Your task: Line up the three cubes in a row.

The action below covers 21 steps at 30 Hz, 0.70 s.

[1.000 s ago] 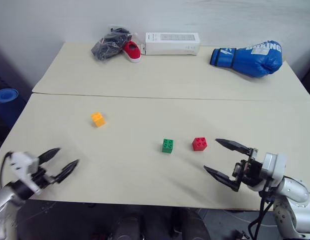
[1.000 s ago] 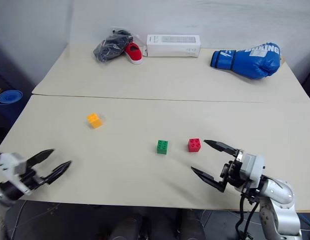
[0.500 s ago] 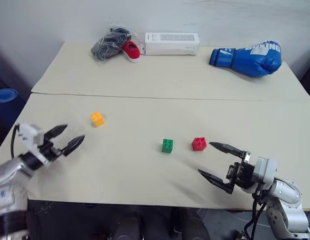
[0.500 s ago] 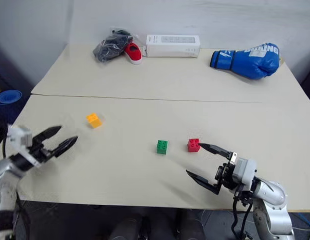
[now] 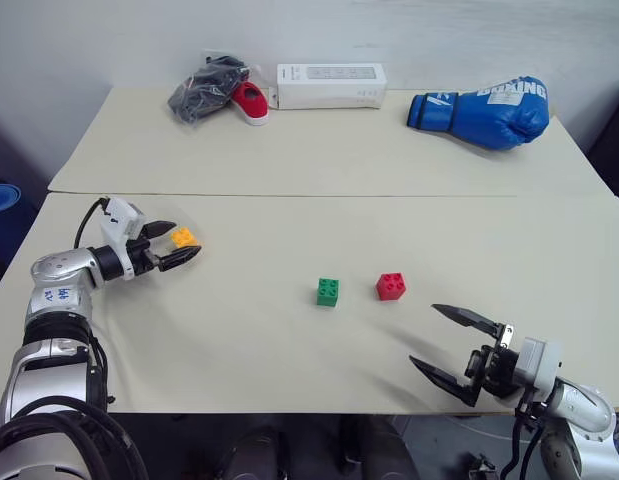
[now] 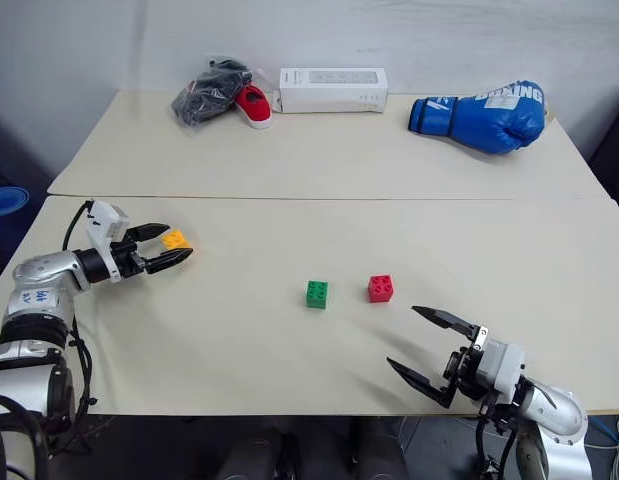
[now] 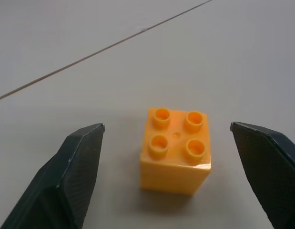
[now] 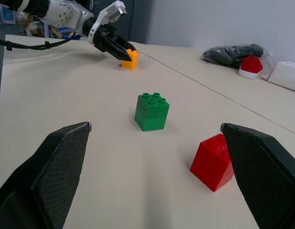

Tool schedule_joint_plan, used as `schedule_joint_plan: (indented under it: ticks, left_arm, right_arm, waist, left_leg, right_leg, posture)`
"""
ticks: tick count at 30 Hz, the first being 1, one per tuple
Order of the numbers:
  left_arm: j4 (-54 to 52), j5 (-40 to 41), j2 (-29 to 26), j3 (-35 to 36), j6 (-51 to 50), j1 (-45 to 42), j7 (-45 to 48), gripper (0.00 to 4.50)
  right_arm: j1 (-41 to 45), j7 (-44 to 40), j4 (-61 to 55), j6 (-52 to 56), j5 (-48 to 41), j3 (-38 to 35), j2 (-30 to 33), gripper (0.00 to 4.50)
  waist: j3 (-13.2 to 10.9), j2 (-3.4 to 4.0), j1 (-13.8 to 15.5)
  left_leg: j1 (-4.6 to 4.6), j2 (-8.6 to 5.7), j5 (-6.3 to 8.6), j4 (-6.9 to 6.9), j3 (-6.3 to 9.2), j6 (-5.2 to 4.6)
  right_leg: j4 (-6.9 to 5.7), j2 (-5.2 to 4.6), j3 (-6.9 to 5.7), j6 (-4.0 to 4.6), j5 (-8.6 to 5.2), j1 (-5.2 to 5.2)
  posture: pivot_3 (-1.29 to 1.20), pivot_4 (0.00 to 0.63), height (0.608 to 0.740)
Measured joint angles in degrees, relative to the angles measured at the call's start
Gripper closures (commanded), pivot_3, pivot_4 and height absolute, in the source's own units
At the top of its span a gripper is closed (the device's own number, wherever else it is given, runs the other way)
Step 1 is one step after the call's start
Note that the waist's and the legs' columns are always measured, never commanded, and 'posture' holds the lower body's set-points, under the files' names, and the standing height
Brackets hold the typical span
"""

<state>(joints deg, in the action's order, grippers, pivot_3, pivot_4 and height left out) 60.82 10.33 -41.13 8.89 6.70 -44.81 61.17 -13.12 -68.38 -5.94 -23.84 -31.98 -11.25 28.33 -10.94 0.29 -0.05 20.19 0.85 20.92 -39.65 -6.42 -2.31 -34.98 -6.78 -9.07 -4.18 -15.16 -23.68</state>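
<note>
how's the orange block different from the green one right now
The orange block sits far out toward the left side of the table, alone; the green block sits mid-table with the red block close beside it. The orange block lies between the open fingers of the left gripper; the green block has no gripper at it. Both are small studded blocks resting on the table, neither one lifted.

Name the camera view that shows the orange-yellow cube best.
The left wrist view: the orange-yellow cube sits close up, studs plain, between the open left claw fingers. The eye views and the right wrist view show it small and far, partly behind that claw.
</note>
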Motion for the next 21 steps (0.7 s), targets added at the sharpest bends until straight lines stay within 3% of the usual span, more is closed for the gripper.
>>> schedule_joint_plan:
  ticks: [3, 10, 11, 13, 17, 21]
  left_arm:
    - [3.2, -1.8, 0.2, -1.0, 1.2, -1.5, 0.4, 0.61]
    - [5.2, -2.4, 0.2, -0.9, 2.1, -2.1, 2.8, 2.86]
    - [5.1, -2.4, 0.1, -0.9, 2.2, -2.2, 3.5, 3.01]
    - [4.4, -2.2, 0.0, -0.9, 2.7, -2.0, 7.2, 3.00]
    - [-7.8, 0.0, 0.3, -3.6, 3.1, -1.1, 21.4, 3.00]
    - [-19.7, 0.8, 3.2, -8.5, 1.6, 1.2, 24.9, 3.00]
  right_arm:
    - [-0.6, 0.5, -0.1, -0.3, 0.0, -0.4, 0.0, 0.00]
    - [-0.9, 0.5, -0.1, -1.2, 0.0, -0.4, 0.0, 0.00]
    - [-0.9, 0.5, -0.1, -1.2, 0.0, -0.4, 0.1, 0.00]
    - [-0.9, 0.4, -0.1, -1.1, 0.0, -0.4, 0.3, 0.00]
    - [-1.0, 0.1, -0.6, 0.0, -0.1, -0.4, 2.4, 0.00]
    - [-0.7, -0.4, -1.1, 1.9, -0.9, -0.5, 4.7, 0.00]
  waist:
    - [0.0, 0.00, -0.1]
    - [0.0, -0.02, 0.0]
    - [0.0, -0.02, 0.0]
    - [0.0, -0.02, 0.0]
    - [0.0, -0.04, 0.3]
    - [0.0, -0.04, 0.3]
  left_leg:
    - [-0.01, 0.02, 0.00, 0.00, -0.02, 0.01]
    - [-0.01, 0.02, 0.00, -0.01, -0.02, 0.01]
    - [0.00, 0.02, 0.00, -0.02, -0.02, 0.01]
    - [0.01, 0.02, 0.00, -0.04, -0.02, 0.01]
    - [0.07, 0.01, 0.01, -0.19, 0.03, 0.00]
    - [0.04, 0.03, 0.02, -0.22, 0.04, 0.00]
  right_leg:
    - [-0.01, 0.01, 0.02, 0.00, 0.00, -0.02]
    - [-0.04, -0.01, 0.09, 0.00, 0.00, -0.03]
    - [-0.03, -0.01, 0.10, 0.00, 0.00, -0.03]
    - [-0.04, -0.01, 0.09, 0.00, 0.00, -0.03]
    - [-0.05, -0.04, 0.18, 0.00, 0.00, -0.01]
    - [-0.09, -0.03, 0.34, 0.00, 0.00, 0.01]
  posture:
    - [0.00, 0.150, 0.740]
    - [0.00, 0.150, 0.740]
    - [0.00, 0.150, 0.740]
    - [0.00, 0.150, 0.740]
    - [0.00, 0.150, 0.740]
    - [0.00, 0.150, 0.740]
